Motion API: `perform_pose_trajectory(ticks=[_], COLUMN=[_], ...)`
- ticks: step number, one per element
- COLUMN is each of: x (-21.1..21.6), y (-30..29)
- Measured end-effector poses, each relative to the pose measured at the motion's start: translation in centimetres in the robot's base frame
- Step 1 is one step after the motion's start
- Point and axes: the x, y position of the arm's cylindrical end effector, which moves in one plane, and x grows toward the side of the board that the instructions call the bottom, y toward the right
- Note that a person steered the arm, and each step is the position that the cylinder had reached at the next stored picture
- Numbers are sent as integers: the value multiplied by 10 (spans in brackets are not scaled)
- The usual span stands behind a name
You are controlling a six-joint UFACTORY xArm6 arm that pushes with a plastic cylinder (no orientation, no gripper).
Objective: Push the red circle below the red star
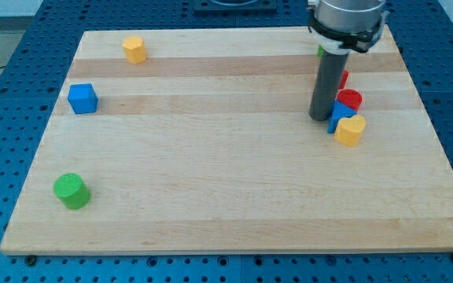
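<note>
The red circle [351,99] sits at the view's right, touching a blue block [340,112] and just above a yellow heart [350,130]. The red star [342,79] is mostly hidden behind my rod, just above the red circle. My tip [320,118] rests on the board directly left of the blue block and lower left of the red circle. A small green block [319,49] peeks out behind the rod near the top edge.
A yellow block [134,49] sits at the view's top left, a blue cube [82,98] at the left, and a green cylinder [71,191] at the lower left. The wooden board [226,196] lies on a blue perforated table.
</note>
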Motion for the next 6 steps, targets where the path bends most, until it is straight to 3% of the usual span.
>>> perform_pose_trajectory(ticks=[2,3,4,5,6], x=[17,62,95,68,20], y=[-2,-18,45,114,101])
